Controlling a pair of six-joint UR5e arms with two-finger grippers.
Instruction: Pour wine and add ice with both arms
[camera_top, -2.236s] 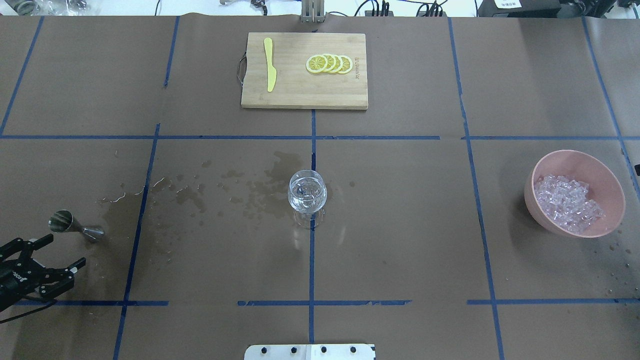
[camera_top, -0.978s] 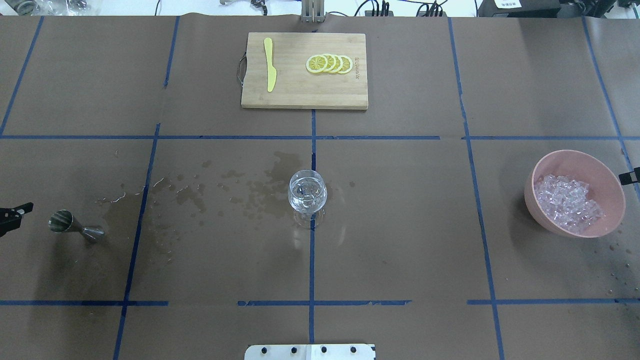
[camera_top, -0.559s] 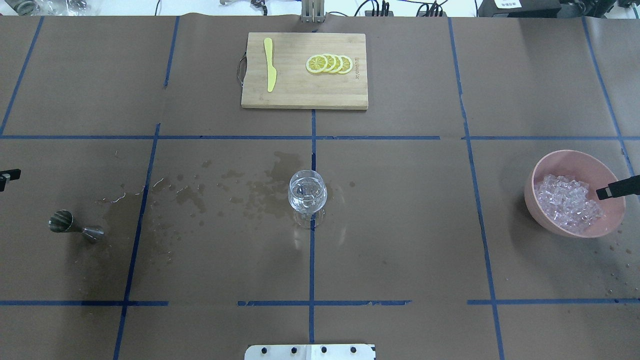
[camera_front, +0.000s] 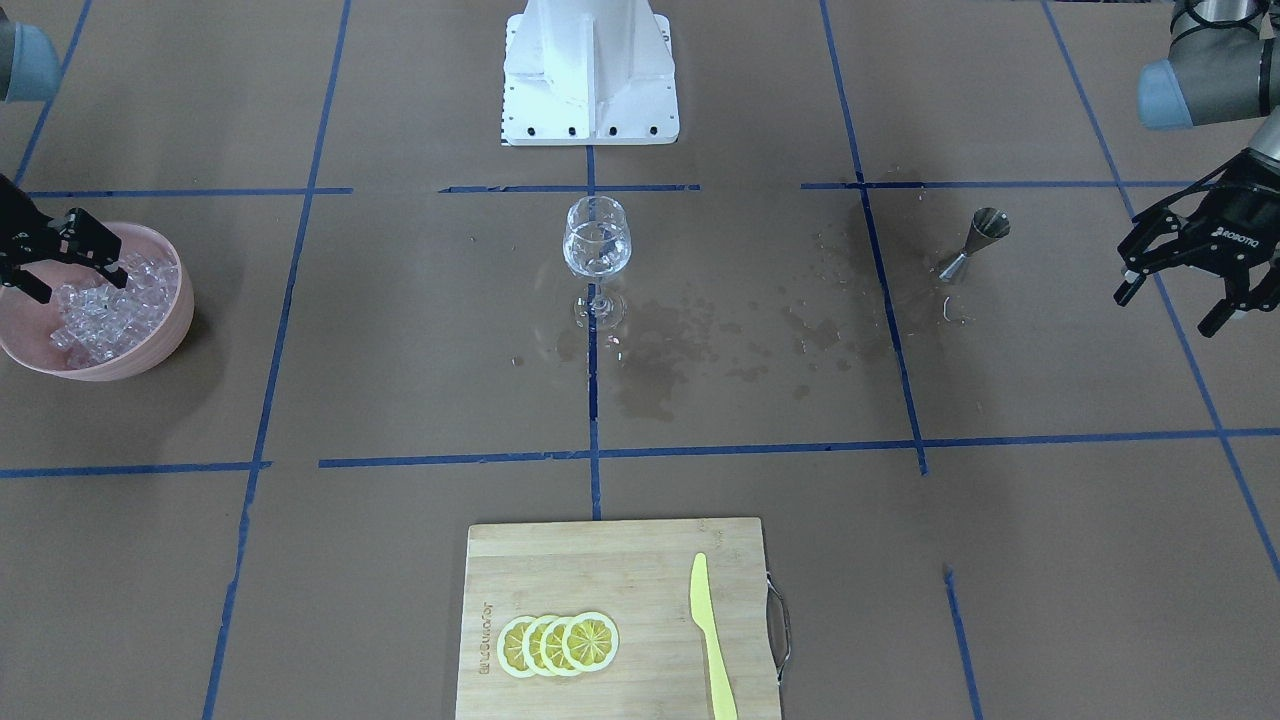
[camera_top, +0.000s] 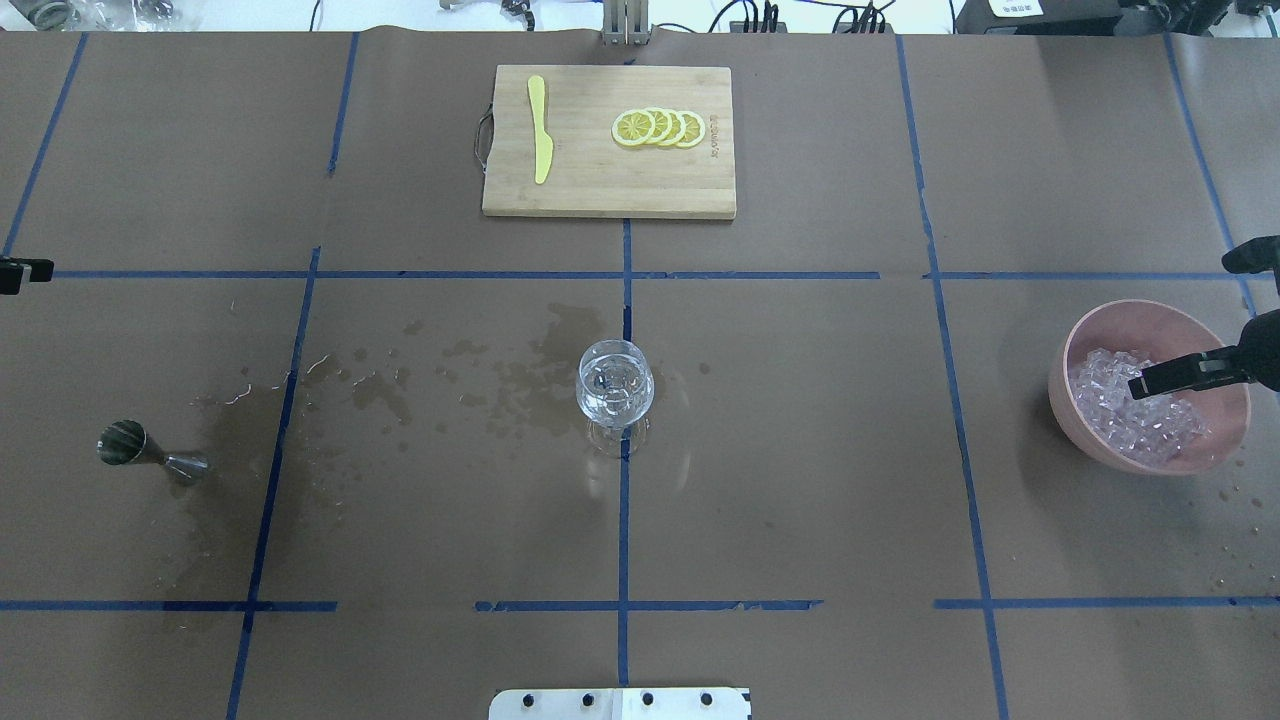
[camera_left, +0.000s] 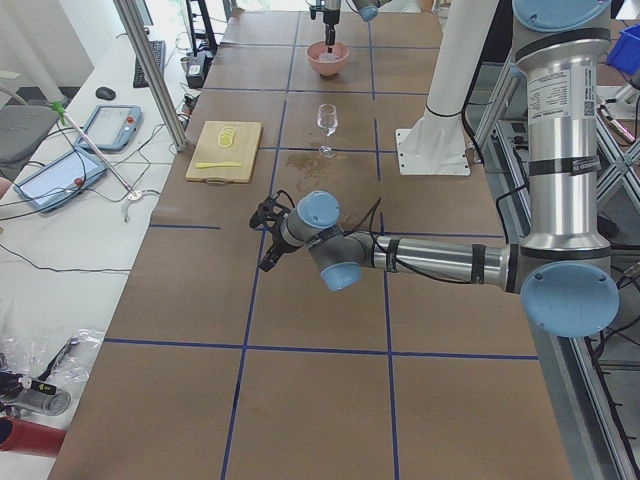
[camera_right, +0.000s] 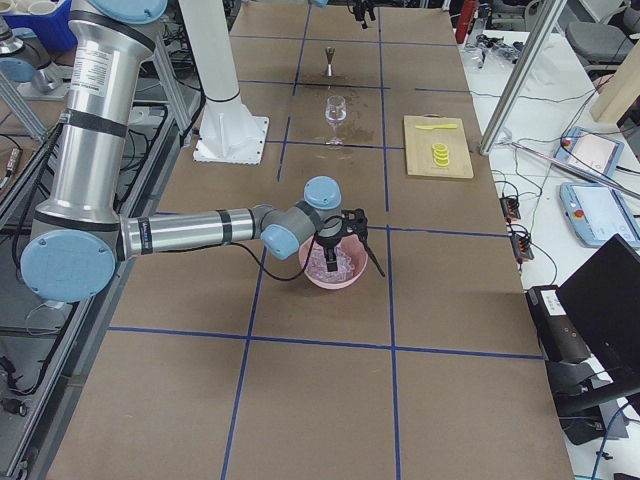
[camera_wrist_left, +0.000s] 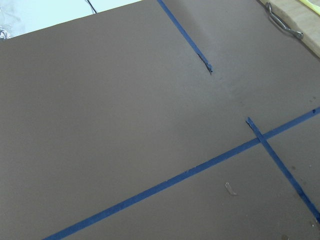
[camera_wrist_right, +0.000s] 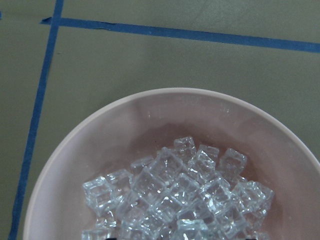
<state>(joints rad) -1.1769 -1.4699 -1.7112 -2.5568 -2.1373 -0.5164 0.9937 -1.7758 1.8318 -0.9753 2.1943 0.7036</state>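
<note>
My right hand (camera_front: 82, 290) hangs over the pink bowl (camera_front: 150, 345) near the table's (camera_front: 400, 330) right end. Its fingers are spread wide with nothing between them, and they point down at the ice (camera_front: 95, 310). The ice is a heap of clear cubes that fills the bottom of the bowl. I cannot tell whether a fingertip touches the top cubes. From my right wrist I see the cubes close beneath me, with the bowl's rim curving around them. The wine (camera_front: 597, 258) is a small amount of colourless liquid sitting in the stemmed glass (camera_front: 597, 235). The glass stands upright at the middle of the table, on a blue tape line, well apart from both my hands. My left hand (camera_front: 1165, 312) is out by the table's left end, above the brown surface, with its fingers also wide apart and holding nothing. The metal jigger (camera_front: 975, 242) stands between that hand and the glass, nearer the hand. Dark wet stains (camera_front: 700, 340) spread across the table from the jigger to the glass's foot. On the far side of the table lies a wooden cutting board (camera_front: 600, 570) carrying lemon slices (camera_front: 558, 643) and a yellow knife (camera_front: 712, 640).
</note>
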